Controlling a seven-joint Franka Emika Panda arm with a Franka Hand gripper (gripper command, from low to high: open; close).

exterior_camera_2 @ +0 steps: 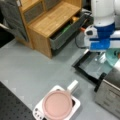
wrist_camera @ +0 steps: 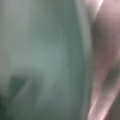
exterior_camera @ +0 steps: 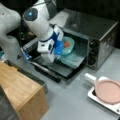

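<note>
A teal bowl (exterior_camera: 69, 47) with something orange (exterior_camera: 67, 44) in it sits at the mouth of a silver toaster oven (exterior_camera: 100, 32), over its lowered glass door (exterior_camera: 57, 67). My gripper (exterior_camera: 59, 51) reaches down from the white and blue wrist, right against the bowl's near rim. In a front view the gripper (exterior_camera_2: 101, 53) hangs above the door (exterior_camera_2: 90, 66), with the bowl (exterior_camera_2: 113, 57) at its right and the oven (exterior_camera_2: 110, 87) below that. The wrist view is filled by a teal surface (wrist_camera: 45, 55) very close to the camera. No fingers show in it.
A pink pan (exterior_camera: 108, 91) with a white handle rests on a white burner (exterior_camera: 96, 97) to the right of the oven in a front view. A wooden cabinet (exterior_camera_2: 50, 22) has an open grey drawer (exterior_camera_2: 67, 35) holding small items. The floor is a grey tabletop (exterior_camera_2: 30, 65).
</note>
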